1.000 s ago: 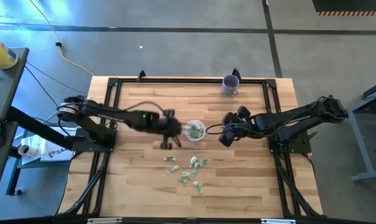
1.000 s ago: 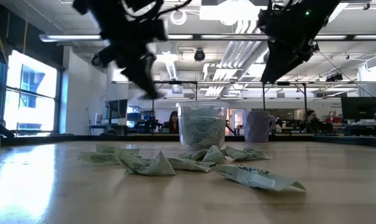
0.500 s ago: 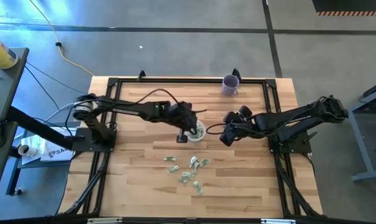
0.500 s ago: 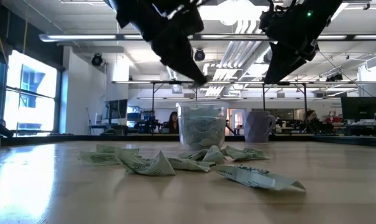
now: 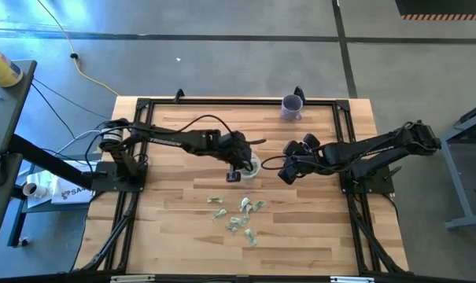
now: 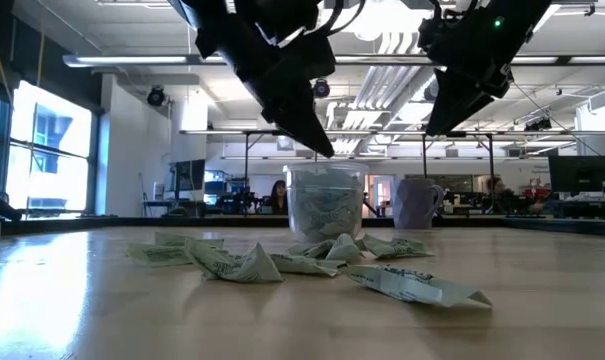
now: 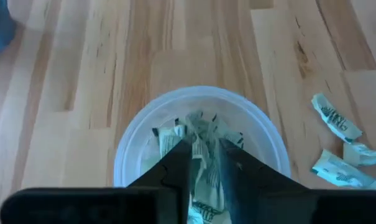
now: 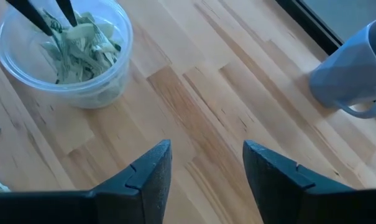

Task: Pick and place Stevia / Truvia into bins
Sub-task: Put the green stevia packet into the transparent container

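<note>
While poised over the cup [image 5: 252, 165], left gripper [image 7: 204, 163] slightly parted above packets [image 7: 200, 134]; right gripper [image 8: 206, 163] spread, beside.

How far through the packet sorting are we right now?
Partly done: several packets already lie in the clear cup. The left gripper is over the cup's mouth, fingers slightly apart, with nothing between them. The right gripper waits open beside it. A cluster of loose packets remains on the table.
</note>
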`<state>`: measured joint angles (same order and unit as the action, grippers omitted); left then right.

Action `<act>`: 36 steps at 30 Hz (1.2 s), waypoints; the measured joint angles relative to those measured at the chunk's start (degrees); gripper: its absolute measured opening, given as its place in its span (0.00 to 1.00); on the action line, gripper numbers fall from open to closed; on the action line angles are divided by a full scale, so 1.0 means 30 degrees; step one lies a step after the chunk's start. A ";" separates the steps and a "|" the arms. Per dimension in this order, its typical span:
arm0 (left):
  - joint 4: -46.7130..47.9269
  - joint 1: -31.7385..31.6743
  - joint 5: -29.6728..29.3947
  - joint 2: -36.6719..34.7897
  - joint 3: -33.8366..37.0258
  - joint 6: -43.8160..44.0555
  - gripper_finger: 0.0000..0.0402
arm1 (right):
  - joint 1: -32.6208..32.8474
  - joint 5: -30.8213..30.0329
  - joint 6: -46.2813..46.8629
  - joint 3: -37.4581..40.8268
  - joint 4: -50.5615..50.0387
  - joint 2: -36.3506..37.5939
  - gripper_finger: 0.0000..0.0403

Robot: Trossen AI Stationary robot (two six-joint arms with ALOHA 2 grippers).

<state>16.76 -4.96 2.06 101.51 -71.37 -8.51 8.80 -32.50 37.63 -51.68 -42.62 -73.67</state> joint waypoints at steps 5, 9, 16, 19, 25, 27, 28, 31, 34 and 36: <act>0.3337 0.0494 -0.0835 -0.1395 -0.0007 0.0973 0.35 | -0.0007 -0.0018 -0.0060 0.0021 0.0002 -0.0007 0.47; 0.5962 0.1243 -0.0881 -0.2452 -0.0015 0.2201 0.36 | -0.0004 -0.0150 -0.0148 0.0029 0.0004 -0.0041 0.47; 0.8263 0.2655 0.0137 -0.2430 0.0954 0.2492 0.35 | -0.0051 -0.0159 -0.0857 0.0029 0.0150 -0.0093 0.47; 0.7685 0.3320 0.0120 -0.2258 0.2355 0.2618 0.36 | -0.0051 0.0217 -0.1459 0.0029 0.0153 -0.0102 0.47; 0.6367 0.5159 0.0095 -0.2252 0.3519 0.4420 0.44 | -0.0051 0.0454 -0.1693 0.0029 0.0097 -0.0102 0.49; 0.5791 0.5780 0.0040 -0.2056 0.3566 0.4881 0.48 | -0.0051 0.0469 -0.1693 0.0029 0.0093 -0.0102 0.49; 0.5597 0.6037 0.0015 -0.1950 0.3656 0.4996 0.50 | -0.0044 0.0482 -0.1693 0.0029 0.0097 -0.0102 0.49; 0.4730 0.6602 -0.1051 -0.1404 0.3757 0.5310 0.53 | -0.0044 0.0764 -0.1693 0.0029 0.0119 -0.0102 0.49; 0.4445 0.6689 -0.1879 -0.0693 0.3738 0.5738 0.55 | -0.0044 0.1105 -0.1563 0.0029 0.0125 -0.0102 0.49; 0.4279 0.6631 -0.1974 -0.0147 0.3738 0.6076 0.55 | -0.0044 0.1387 -0.1414 0.0029 0.0126 -0.0102 0.50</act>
<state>29.60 14.93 -3.86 101.07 -60.16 9.72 8.67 -28.34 33.39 -51.59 -42.24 -73.97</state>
